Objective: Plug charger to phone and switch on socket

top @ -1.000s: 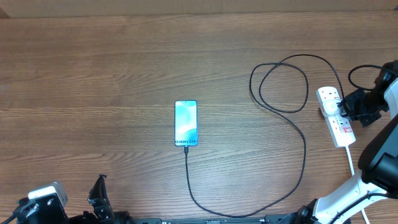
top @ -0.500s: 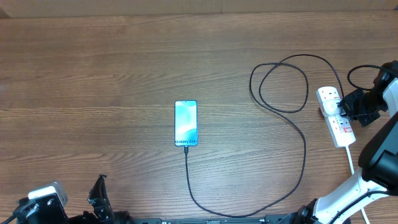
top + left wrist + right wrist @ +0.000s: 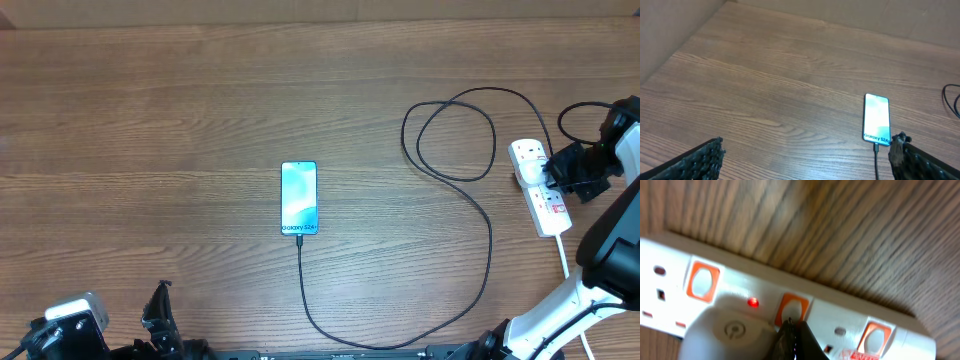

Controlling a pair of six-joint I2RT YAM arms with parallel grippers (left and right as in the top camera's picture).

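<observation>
An orange-framed switch [image 3: 792, 309] on the white plastic power strip [image 3: 740, 286] is touched by the right gripper [image 3: 791, 336], jaws held together

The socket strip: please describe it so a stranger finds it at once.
On the brown wooden table, go to the right edge. The long white plastic power strip lies there. Unlike the thin black cable beside it, it carries orange-framed switches and a red light.
</observation>
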